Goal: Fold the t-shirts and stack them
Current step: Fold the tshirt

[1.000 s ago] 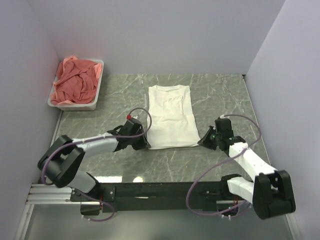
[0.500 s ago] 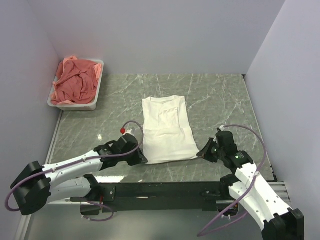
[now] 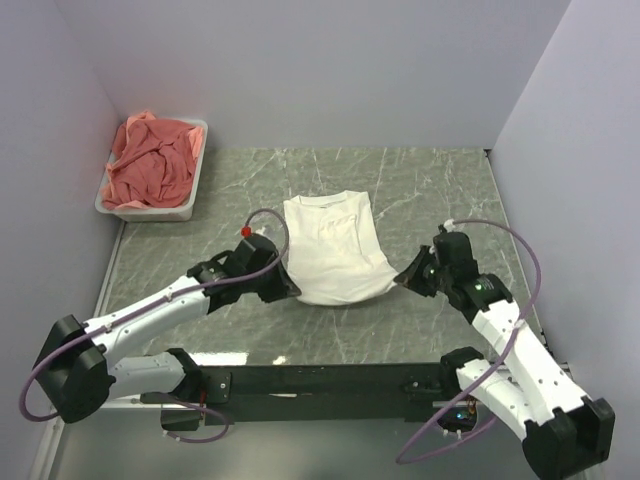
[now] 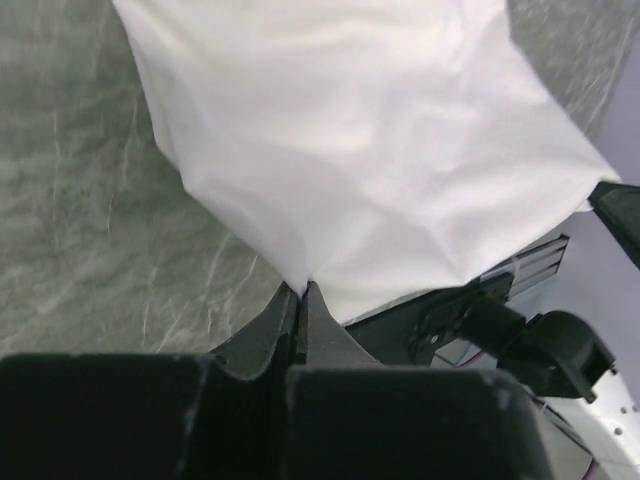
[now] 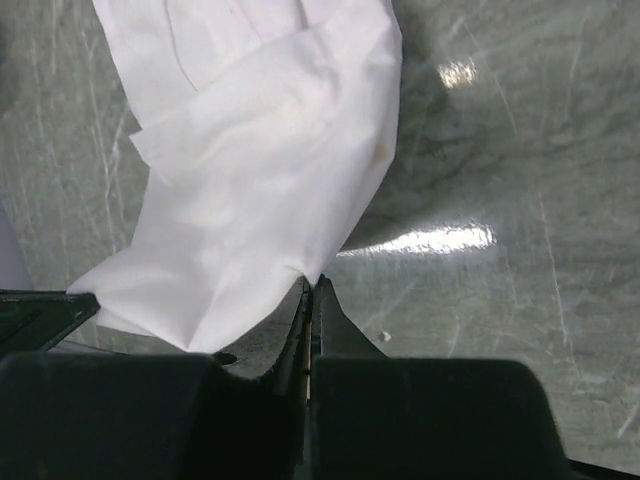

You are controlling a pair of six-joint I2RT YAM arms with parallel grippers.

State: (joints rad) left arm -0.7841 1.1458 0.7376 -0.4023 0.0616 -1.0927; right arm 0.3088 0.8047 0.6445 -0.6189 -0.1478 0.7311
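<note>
One tub (image 3: 148, 212) stands apart; left claw (image 3: 291, 290), right claw (image 3: 403, 277) pinch one white t-shirt (image 3: 335, 255).

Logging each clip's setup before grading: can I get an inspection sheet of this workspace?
Surface: green marbled tabletop, glossy.
Job's things: white t-shirt folded narrow, mid-table; salmon-pink shirts heaped in white tub, far left.
Clutter: nothing seen.
Grippers: left gripper and right gripper each shut on a near corner of the white t-shirt.
Cables: purple cables loop off both arms.
Surroundings: pale walls on three sides.
</note>
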